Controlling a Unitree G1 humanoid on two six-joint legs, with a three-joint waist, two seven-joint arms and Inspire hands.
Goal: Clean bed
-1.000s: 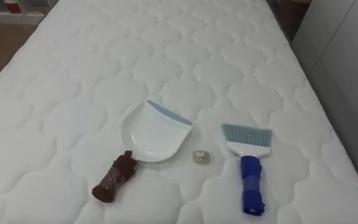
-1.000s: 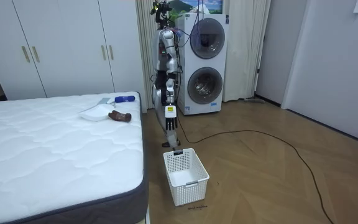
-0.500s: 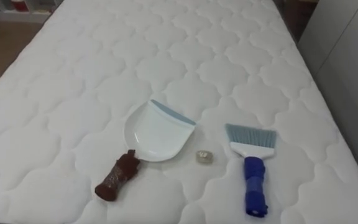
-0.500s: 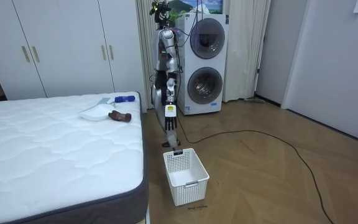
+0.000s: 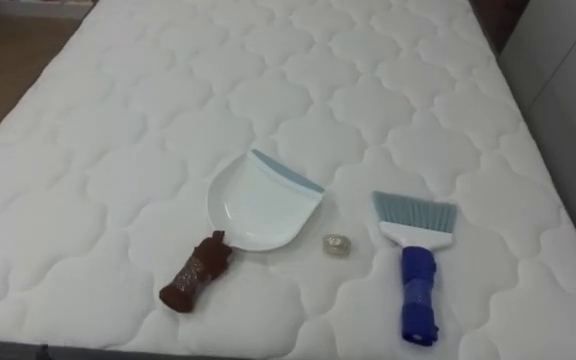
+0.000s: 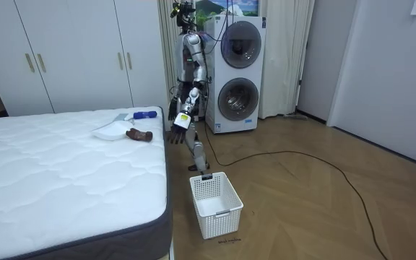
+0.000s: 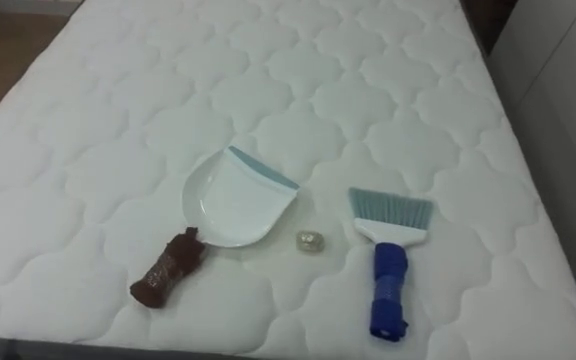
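Observation:
A white dustpan point(image 5: 258, 205) with a brown handle point(image 5: 192, 284) lies on the white quilted mattress point(image 5: 118, 120), its blue-edged lip turned to the upper right. A small pale crumpled scrap point(image 5: 337, 245) sits just right of the pan. Right of that lies a hand brush point(image 5: 417, 290) with a blue handle and light blue bristles that face away from me. In the room view I stand at the bed's end by the dustpan point(image 6: 110, 131) and brush point(image 6: 144, 114). My left hand point(image 6: 175, 133) is lifted beside the mattress corner with relaxed fingers, touching nothing.
A white plastic basket point(image 6: 216, 204) stands on the wood floor near my feet. Two stacked washing machines point(image 6: 238, 68) are behind me, and white wardrobe doors point(image 6: 78, 54) are beyond the bed. A white wall panel point(image 5: 568, 110) runs along the mattress's right edge.
My left arm has risen from hanging at my side toward the bed's corner. The eye view has shifted, so the things sit slightly higher and to the right; they have not moved.

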